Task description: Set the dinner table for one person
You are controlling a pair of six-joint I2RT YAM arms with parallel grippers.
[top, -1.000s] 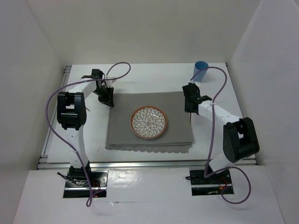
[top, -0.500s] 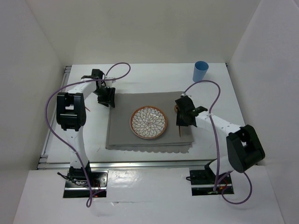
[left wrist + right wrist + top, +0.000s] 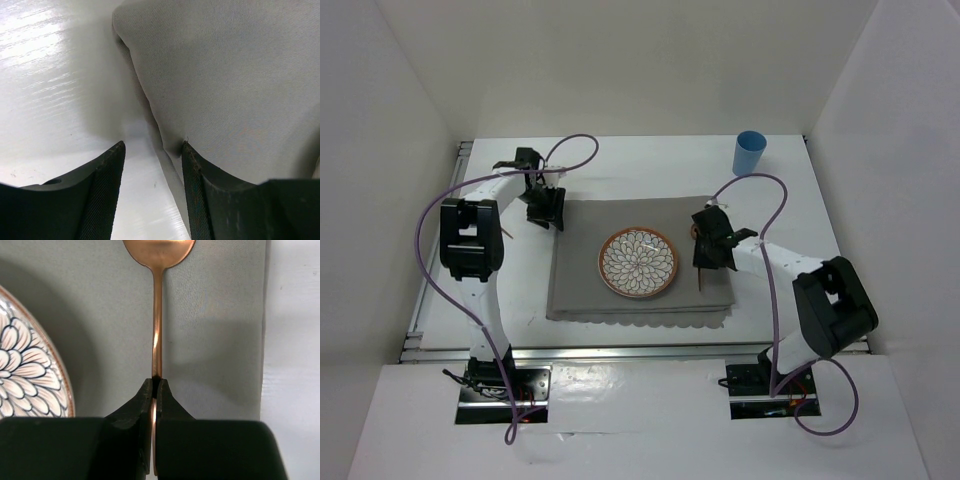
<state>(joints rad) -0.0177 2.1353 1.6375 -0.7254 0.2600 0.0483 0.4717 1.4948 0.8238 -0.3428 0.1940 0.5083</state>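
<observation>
On the white dinner table (image 3: pixel 640 170) lies a grey placemat (image 3: pixel 580 270) with a flower-patterned plate (image 3: pixel 638 263) at its middle. My right gripper (image 3: pixel 708 256) is shut on the handle of a copper spoon (image 3: pixel 157 340), low over the placemat's right strip (image 3: pixel 215 330), just right of the plate (image 3: pixel 25 375). The spoon's bowl points to the far side. In the right wrist view the right gripper (image 3: pixel 154 382) pinches the thin handle. My left gripper (image 3: pixel 548 215) stands open at the placemat's far-left corner. There the mat's edge (image 3: pixel 225 75) runs between the fingers, against the right one, and the left gripper (image 3: pixel 152 147) holds nothing.
A blue cup (image 3: pixel 749 152) stands upright at the table's far right. Aluminium rails (image 3: pixel 415 330) run along the table's left and near edges. White walls enclose the left, far and right sides.
My left gripper has opened and let go of the placemat's corner. The right arm has carried the spoon leftward from the mat's right edge to beside the plate.
</observation>
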